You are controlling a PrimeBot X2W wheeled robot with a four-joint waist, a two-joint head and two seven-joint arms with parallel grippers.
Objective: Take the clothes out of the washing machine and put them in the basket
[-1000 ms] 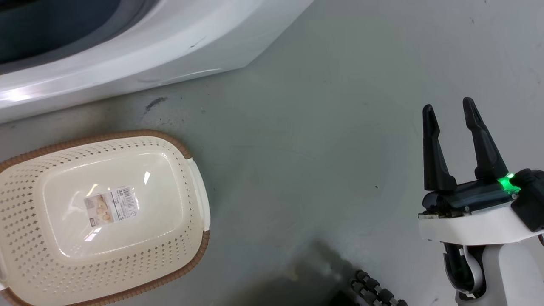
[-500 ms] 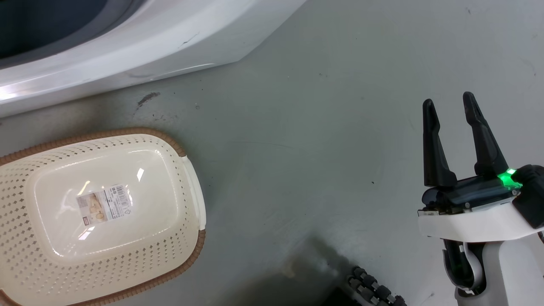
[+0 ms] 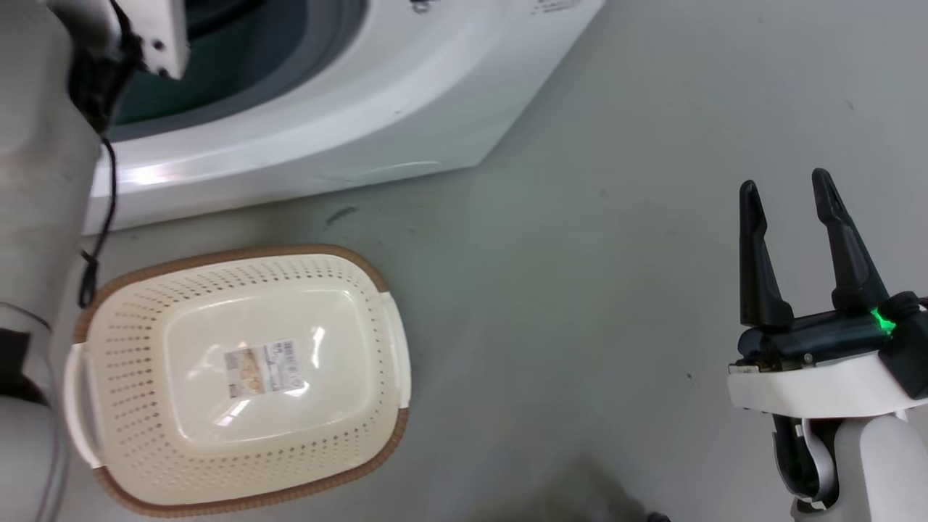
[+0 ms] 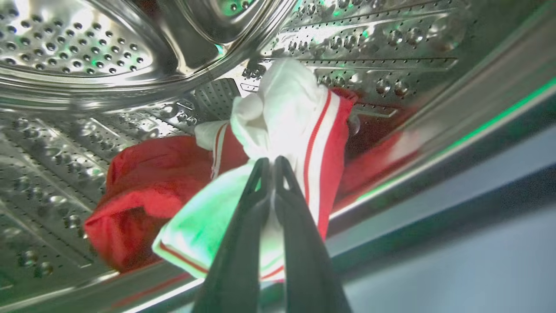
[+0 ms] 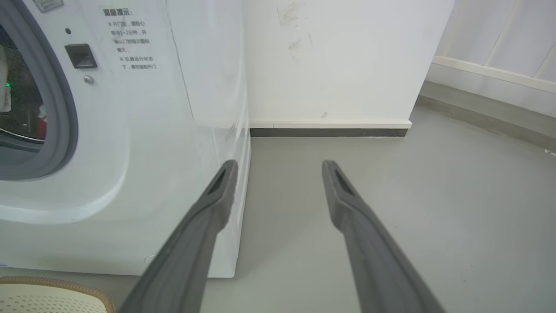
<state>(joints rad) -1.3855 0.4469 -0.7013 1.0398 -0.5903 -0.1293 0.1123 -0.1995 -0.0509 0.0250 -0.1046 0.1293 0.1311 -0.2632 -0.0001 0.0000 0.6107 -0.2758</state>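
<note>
far left, my left gripper was inside the drum of the washing machine, fingers pinched shut on the white striped piece, red clothes bunched beside it. the basket sat empty on the floor just in front. at right, my right gripper hung wide open, holding nothing. i judged such a thin pinch could slip, or trailing cloth snag on the porthole rim.

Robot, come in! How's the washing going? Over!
Left gripper shut on the clothes, inside the washing machine. Right gripper open, holding nothing. Basket without clothes yet; nothing in the way.
</note>
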